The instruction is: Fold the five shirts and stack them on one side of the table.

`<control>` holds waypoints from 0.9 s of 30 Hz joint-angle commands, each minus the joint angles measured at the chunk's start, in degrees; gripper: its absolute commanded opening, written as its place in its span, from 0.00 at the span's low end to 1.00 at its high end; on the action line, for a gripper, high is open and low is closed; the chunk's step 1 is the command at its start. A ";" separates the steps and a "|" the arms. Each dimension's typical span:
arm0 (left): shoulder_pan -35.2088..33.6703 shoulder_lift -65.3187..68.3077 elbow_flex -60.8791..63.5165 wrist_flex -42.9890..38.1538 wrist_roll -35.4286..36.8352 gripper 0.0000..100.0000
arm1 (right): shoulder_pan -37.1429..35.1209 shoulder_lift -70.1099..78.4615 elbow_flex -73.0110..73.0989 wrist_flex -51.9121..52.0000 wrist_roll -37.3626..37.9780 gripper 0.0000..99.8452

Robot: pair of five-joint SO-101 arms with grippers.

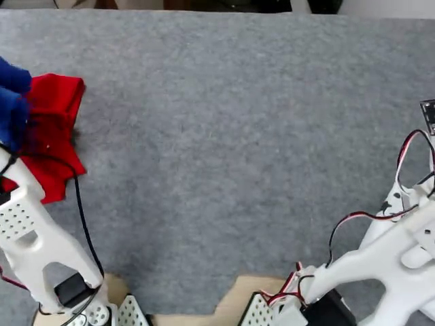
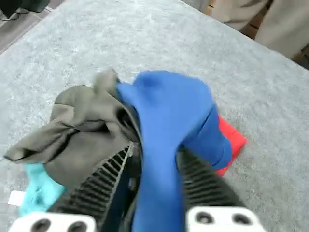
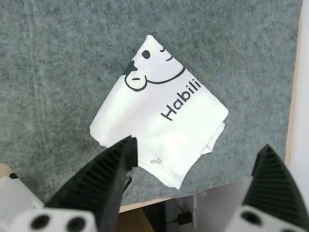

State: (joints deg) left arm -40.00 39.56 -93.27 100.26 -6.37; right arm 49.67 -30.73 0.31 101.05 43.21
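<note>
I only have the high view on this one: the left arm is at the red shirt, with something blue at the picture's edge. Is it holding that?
Observer: Yes. The left gripper is partly open around a blue shirt, which is bunched between its fingers.
Operator: Are there more shirts over there?
Observer: Two. A crumpled olive-grey shirt lies against the blue one, and a turquoise shirt is partly hidden by it.
Operator: And the right arm's end, which is cut off for me?
Observer: The right gripper is open above a folded white shirt that lies flat on the grey mat.
</note>
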 commanded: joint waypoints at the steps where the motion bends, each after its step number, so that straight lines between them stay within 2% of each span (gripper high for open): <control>1: -6.95 1.36 -1.93 -2.73 5.01 0.26 | -0.57 -1.45 0.13 1.05 -0.53 0.38; 4: -12.04 4.35 -1.93 -6.86 5.71 0.27 | -0.84 -1.36 0.13 1.05 -0.62 0.38; 6: -12.66 5.76 -1.76 -7.30 5.71 0.27 | -0.92 -1.36 0.13 1.05 -0.62 0.38; 11: -7.65 9.54 -1.85 -7.91 6.42 0.27 | -4.09 -1.54 3.38 0.97 -0.70 0.38; 14: -4.40 11.91 -1.49 -12.22 9.76 0.27 | -5.32 -1.63 5.05 1.05 -0.70 0.38; 20: -3.25 20.18 -1.32 -20.84 14.33 0.26 | -5.23 -1.71 5.32 1.05 -0.70 0.38; 27: -12.13 27.82 -1.85 -21.10 19.96 0.26 | -5.32 -1.45 5.41 1.05 -2.02 0.38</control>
State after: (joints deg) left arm -48.62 68.22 -93.27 80.22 11.65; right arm 45.19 -30.81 5.58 101.05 42.15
